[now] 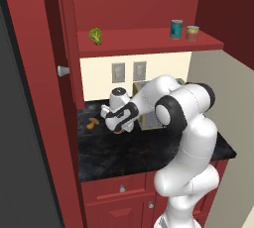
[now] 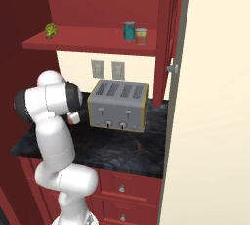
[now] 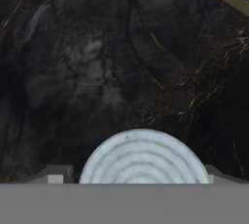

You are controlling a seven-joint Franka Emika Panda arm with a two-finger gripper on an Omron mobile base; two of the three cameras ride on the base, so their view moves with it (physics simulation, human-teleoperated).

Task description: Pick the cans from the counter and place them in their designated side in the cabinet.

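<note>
A can's silvery ringed top (image 3: 143, 157) sits between my fingertips (image 3: 54, 174) in the hand view, with the black marbled counter (image 3: 97, 47) below it. My gripper (image 1: 119, 126) hangs low over the counter (image 1: 149, 155) just left of the toaster, shut on this can; its label is hidden. On the right end of the cabinet's red shelf (image 1: 144, 41) a teal-labelled can (image 1: 176, 28) and a red-and-yellow can (image 1: 192, 33) stand side by side. They also appear from the right base camera as the teal can (image 2: 129, 31) and the red-and-yellow can (image 2: 141, 36).
A grey four-slot toaster (image 2: 118, 104) stands at the back of the counter, right of my hand. A small orange curved item (image 1: 92, 122) lies on the counter's left. A green leafy lump (image 1: 95, 35) sits at the shelf's left end. An open cabinet door (image 1: 62, 48) stands at the left.
</note>
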